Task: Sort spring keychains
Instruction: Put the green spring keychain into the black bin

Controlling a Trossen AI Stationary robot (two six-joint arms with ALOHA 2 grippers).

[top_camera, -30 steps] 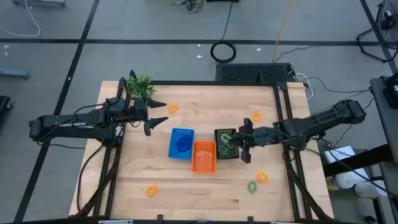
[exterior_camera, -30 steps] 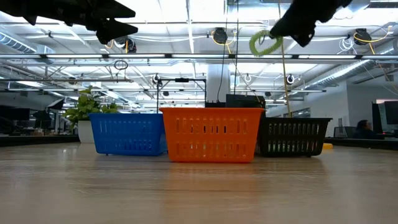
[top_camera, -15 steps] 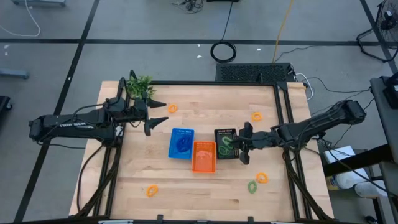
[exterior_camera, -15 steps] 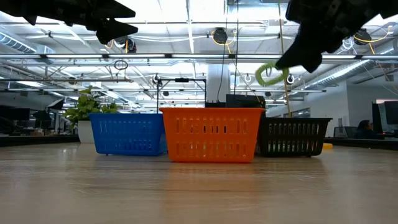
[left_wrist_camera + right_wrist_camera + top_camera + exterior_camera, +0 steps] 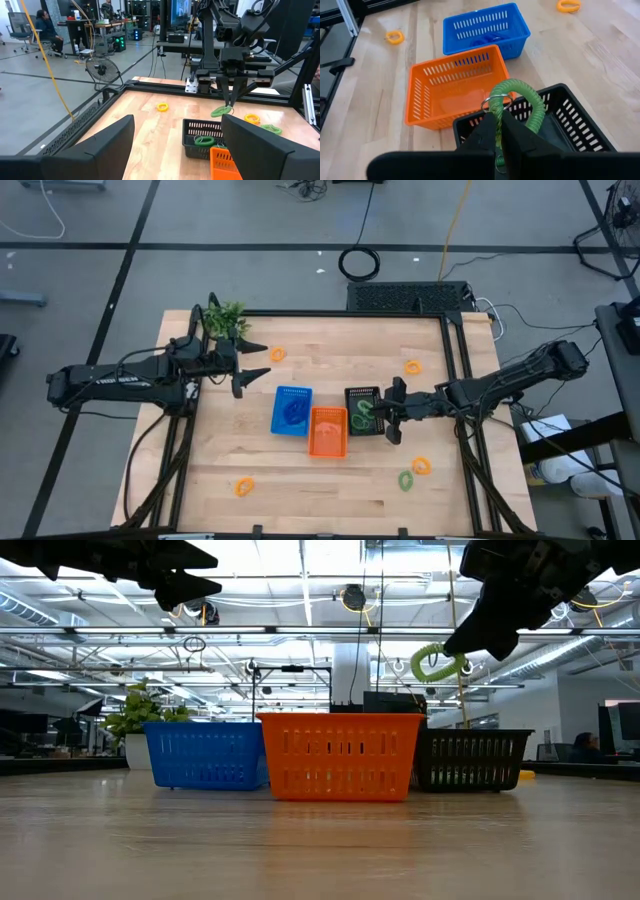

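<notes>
**Green coil could miss the black basket**

The right gripper pinches a green spring keychain shut, directly above the black basket. Released off-centre, it may bounce into the orange basket just beyond. The left gripper, far off, hangs open and empty.

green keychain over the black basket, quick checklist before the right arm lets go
1. Right gripper shut on the green keychain: ok.
2. Keychain hangs clear above the black basket, not touching its rim: ok.
3. Keychain lined up over the basket's opening: ok in the right wrist view.
4. Black basket already holds green ones, so colour matches: ok.
5. Orange basket beside it, risk of falling there: cannot tell.
6. Left gripper away near the plant: ok.
</notes>
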